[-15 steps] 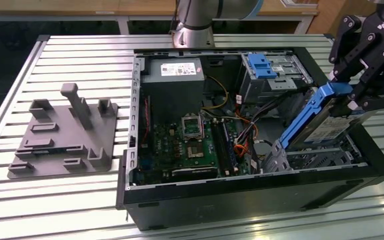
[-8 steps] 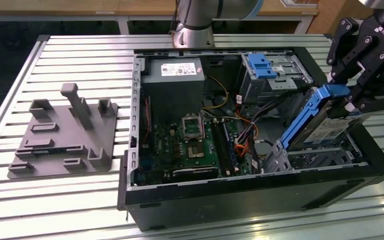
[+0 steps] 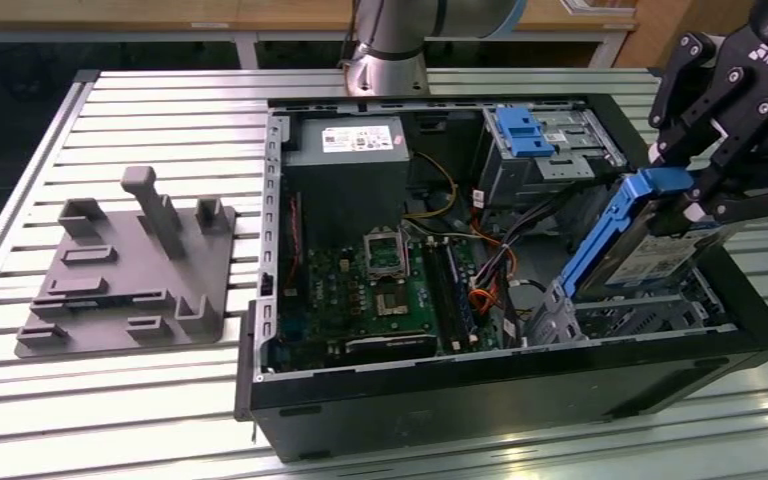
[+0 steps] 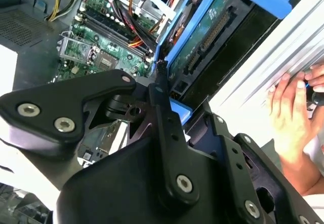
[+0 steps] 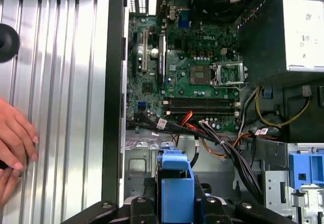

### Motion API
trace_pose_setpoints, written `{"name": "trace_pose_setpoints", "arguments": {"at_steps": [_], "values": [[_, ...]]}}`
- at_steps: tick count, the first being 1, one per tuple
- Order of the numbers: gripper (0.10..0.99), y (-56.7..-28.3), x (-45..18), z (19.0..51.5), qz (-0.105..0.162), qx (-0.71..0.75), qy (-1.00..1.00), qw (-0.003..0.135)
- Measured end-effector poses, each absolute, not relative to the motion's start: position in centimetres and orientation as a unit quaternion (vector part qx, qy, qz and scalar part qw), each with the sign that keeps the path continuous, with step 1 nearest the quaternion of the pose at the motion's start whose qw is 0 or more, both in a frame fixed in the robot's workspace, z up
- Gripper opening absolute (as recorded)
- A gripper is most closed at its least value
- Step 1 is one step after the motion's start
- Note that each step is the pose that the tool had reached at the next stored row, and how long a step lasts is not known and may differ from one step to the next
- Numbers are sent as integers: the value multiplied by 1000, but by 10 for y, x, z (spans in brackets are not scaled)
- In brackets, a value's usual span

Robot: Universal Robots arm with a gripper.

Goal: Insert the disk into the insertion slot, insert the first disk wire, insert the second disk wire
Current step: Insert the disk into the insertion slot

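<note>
Our gripper (image 3: 688,195) was clamped on the blue-framed upper end of the disk (image 3: 651,255), one silver-grey drive with a white label. We held it steeply tilted, its lower end at the one perforated insertion slot (image 3: 644,315) inside the open computer case (image 3: 491,385). One person's hand (image 4: 291,107) rested on the slatted table (image 3: 157,400).

Bright light, glare on the slatted table (image 3: 91,400) — deep shadow inside the computer case (image 3: 491,400)
</note>
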State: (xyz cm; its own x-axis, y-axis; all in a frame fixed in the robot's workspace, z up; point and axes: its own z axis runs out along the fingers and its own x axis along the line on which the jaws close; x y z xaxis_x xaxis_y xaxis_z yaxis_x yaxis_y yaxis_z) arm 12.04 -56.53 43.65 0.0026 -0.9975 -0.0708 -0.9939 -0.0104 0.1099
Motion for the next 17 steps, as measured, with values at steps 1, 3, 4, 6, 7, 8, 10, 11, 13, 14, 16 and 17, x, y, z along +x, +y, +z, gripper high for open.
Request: {"name": "trace_pose_setpoints", "arguments": {"at_steps": [1, 3, 4, 6, 7, 8, 10, 11, 13, 14, 16, 17], "values": [[365, -565, 120, 435, -64, 708, -703, 14], [365, -565, 121, 432, -64, 707, -704, 14], [365, -565, 122, 431, -65, 707, -704, 14], [365, -565, 124, 428, -65, 706, -705, 14], [365, -565, 125, 427, -65, 706, -705, 14], [365, -565, 126, 425, -65, 705, -706, 14], [365, -565, 129, 422, -66, 705, -706, 14], [365, -565, 130, 421, -66, 705, -706, 14], [365, -565, 132, 418, -67, 704, -707, 13], [365, -565, 133, 416, -68, 704, -707, 12], [365, -565, 135, 414, -68, 704, -707, 12], [431, -565, 135, 413, -68, 703, -707, 12]]}}
